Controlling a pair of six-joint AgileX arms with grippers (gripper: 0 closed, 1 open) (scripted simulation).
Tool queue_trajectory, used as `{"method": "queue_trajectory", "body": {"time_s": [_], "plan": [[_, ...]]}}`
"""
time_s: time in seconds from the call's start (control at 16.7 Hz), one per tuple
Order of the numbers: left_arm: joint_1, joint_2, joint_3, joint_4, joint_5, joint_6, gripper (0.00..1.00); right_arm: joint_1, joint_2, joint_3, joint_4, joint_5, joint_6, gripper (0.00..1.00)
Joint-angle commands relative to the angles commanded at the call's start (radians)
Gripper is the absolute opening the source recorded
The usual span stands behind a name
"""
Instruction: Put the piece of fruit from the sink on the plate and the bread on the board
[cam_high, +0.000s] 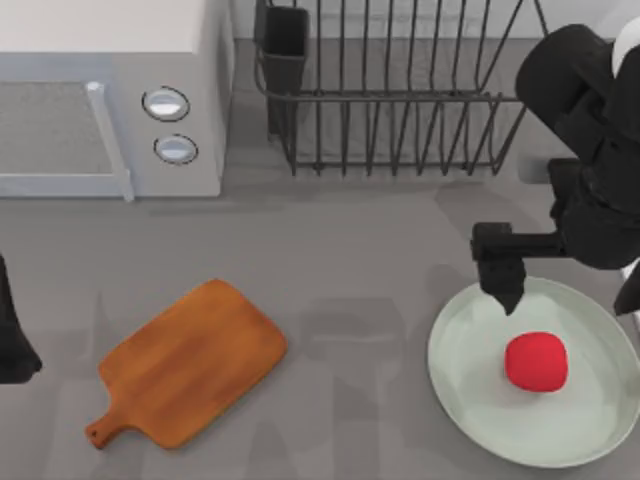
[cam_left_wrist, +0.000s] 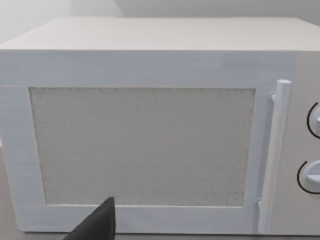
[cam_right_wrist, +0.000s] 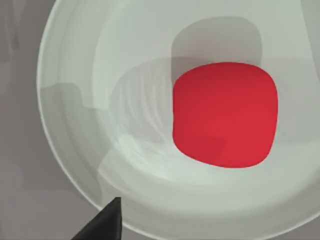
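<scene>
On plate (cam_high: 470, 400), right side of table, you see piece of fruit (cam_high: 536, 361): small, round, bright red, shiny, much smaller than plate. Plate big, round, pale green, low rim. Your right gripper (cam_high: 503, 287) hangs over plate's far-left rim, near fruit but not touching it, holding nothing; you cannot tell how wide its fingers are. Board (cam_high: 190, 362) lies left of middle, orange-brown wood, short handle with small hole. Your left arm (cam_high: 12, 330) sits parked at table's left edge, facing white microwave (cam_left_wrist: 150, 135). Black dish rack (cam_high: 400, 90) stands at back.
</scene>
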Motion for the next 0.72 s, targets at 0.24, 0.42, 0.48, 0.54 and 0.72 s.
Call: {"method": "queue_trajectory", "body": {"time_s": [0.24,0.42,0.48,0.54,0.72], "plan": [[0.000,0.000,0.000,0.000,0.000,0.000,1.00,-0.005,-0.010,-0.007,0.007,0.000,-0.004,1.00],[0.000,0.000,0.000,0.000,0.000,0.000,1.00,-0.032,-0.100,-0.077,0.074,0.000,-0.031,1.00],[0.000,0.000,0.000,0.000,0.000,0.000,1.00,-0.046,-0.150,-0.117,0.110,0.000,-0.046,1.00],[0.000,0.000,0.000,0.000,0.000,0.000,1.00,-0.063,-0.210,-0.165,0.153,0.000,-0.063,1.00],[0.000,0.000,0.000,0.000,0.000,0.000,1.00,-0.124,-0.444,-0.341,0.311,0.000,-0.126,1.00]]}}
